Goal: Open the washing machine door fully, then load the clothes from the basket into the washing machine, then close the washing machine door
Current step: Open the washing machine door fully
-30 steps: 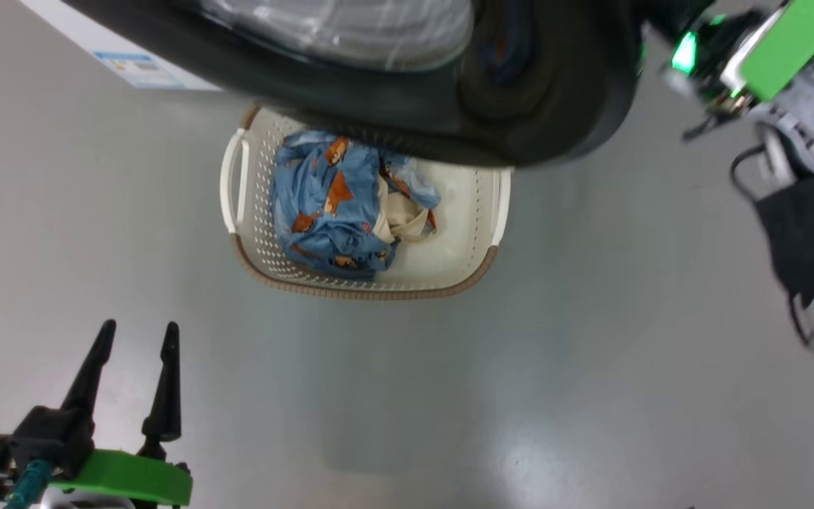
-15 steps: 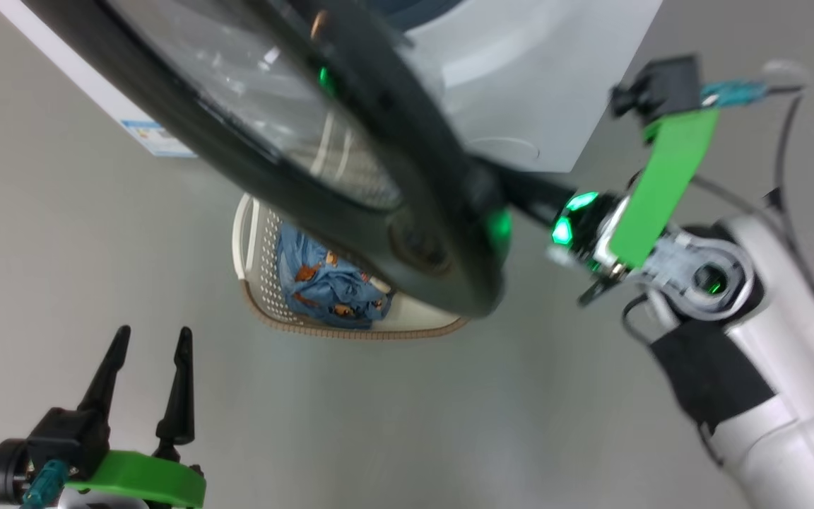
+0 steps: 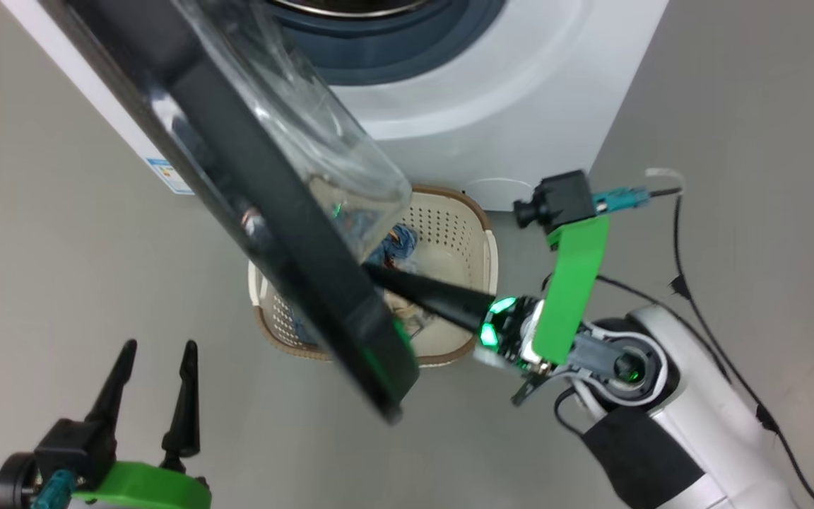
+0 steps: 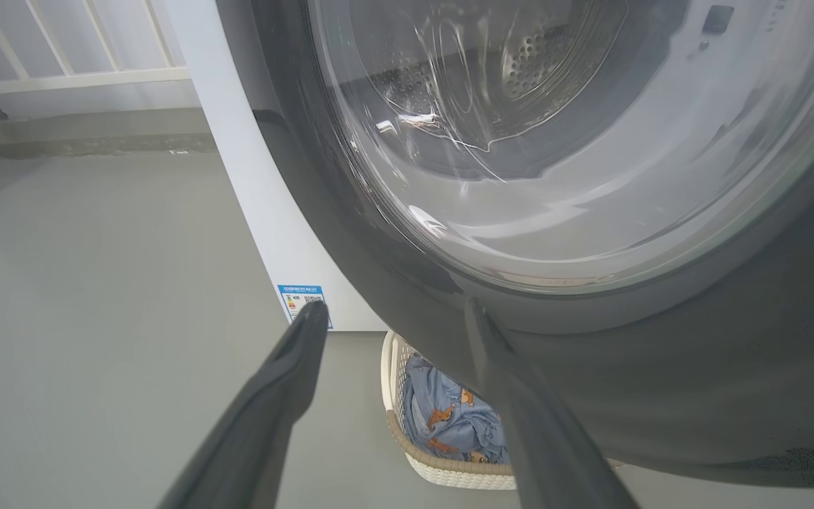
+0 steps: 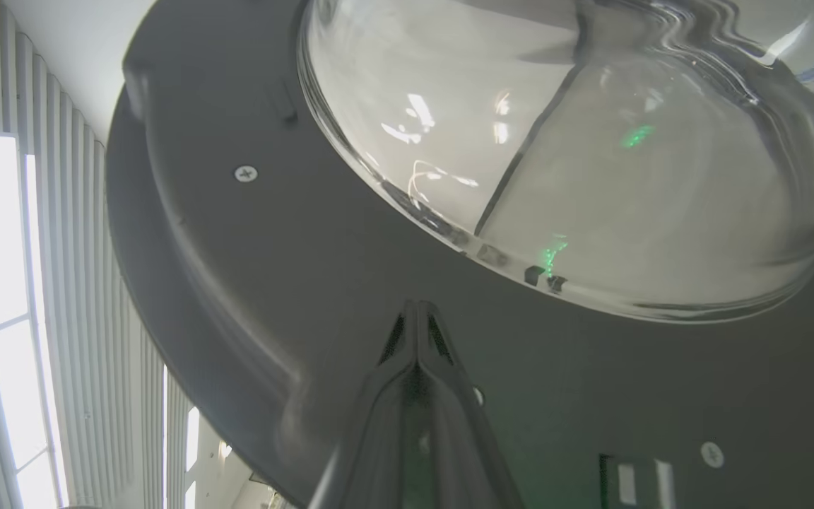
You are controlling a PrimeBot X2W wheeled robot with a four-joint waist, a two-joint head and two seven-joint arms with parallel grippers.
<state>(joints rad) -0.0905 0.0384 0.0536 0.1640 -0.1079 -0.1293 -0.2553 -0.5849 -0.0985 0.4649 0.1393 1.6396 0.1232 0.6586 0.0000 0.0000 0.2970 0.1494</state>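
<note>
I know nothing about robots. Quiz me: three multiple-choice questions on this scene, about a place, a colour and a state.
1. Where is the basket relative to the washing machine? A) on top B) on the floor in front, under the open door C) inside
2. Main colour of the clothes? A) blue B) red C) black
3. The fingers of the right end effector are: A) spread wide B) clamped on cloth C) pressed together

1 B: it stands on the grey floor below the door.
2 A: blue fabric shows in the basket.
3 C: the right wrist view shows both tips meeting.
</note>
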